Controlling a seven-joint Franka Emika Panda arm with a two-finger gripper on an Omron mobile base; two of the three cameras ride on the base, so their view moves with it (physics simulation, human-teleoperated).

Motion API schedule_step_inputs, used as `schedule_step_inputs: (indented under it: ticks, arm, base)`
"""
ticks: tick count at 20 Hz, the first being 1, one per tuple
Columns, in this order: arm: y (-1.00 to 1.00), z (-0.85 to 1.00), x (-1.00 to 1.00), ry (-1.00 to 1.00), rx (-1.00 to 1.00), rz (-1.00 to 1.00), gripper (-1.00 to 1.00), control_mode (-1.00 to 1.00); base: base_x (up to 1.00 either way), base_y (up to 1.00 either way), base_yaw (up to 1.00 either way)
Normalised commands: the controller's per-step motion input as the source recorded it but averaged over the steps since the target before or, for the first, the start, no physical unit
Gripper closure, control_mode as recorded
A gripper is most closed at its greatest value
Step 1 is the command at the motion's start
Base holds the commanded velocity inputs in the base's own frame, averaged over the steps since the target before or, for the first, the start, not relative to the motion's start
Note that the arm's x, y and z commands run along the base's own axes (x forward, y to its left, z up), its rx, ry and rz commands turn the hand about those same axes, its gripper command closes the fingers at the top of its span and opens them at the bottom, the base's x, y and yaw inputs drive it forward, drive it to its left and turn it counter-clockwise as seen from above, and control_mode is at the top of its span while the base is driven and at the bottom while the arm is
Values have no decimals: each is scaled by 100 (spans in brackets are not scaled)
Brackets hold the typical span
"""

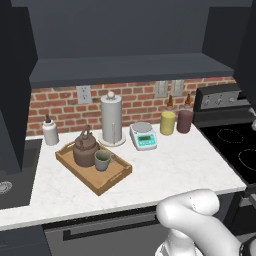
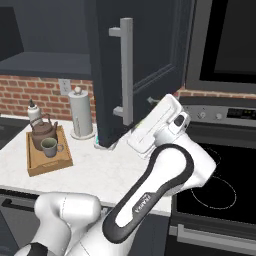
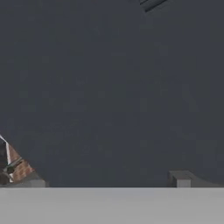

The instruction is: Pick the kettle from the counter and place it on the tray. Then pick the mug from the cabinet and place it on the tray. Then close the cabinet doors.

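Observation:
The dark-brown kettle (image 1: pixel 84 149) (image 2: pixel 43 131) and the grey-green mug (image 1: pixel 102 160) (image 2: pixel 49 146) stand side by side on the wooden tray (image 1: pixel 115 177) (image 2: pixel 47 165), which lies on the white counter (image 1: pixel 170 165) (image 2: pixel 95 165). Above it the cabinet (image 1: pixel 130 67) is open, its dark shelf bare. The right cabinet door (image 2: pixel 145 50) swings out over the counter, showing its silver bar handle (image 2: pixel 127 70). My gripper (image 2: pixel 135 137) (image 3: pixel 109 181) is open, right up against that door's dark panel (image 3: pixel 109 87), with nothing between its fingertips (image 3: pixel 181 179).
A paper towel roll (image 1: pixel 111 120), a small scale (image 1: pixel 143 135), a yellow canister (image 1: pixel 167 122), a maroon canister (image 1: pixel 184 120) and a white bottle (image 1: pixel 50 131) line the brick wall. The black stove (image 1: pixel 235 145) lies to the right, a sink (image 1: pixel 10 175) to the left. The left door (image 1: pixel 12 75) also hangs open.

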Motion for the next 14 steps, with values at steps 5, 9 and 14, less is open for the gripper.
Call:
schedule_step_inputs:
  ticks: [5,9,14]
  arm:
    - [90,65,0,-8,-21,0,-100,-100]
    - [88,71,0,-4,-21,-1,-100,-100]
    - [86,67,3,-1,-20,-4,-100,-100]
  base:
    - [0,0,0]
    - [0,0,0]
    - [0,0,0]
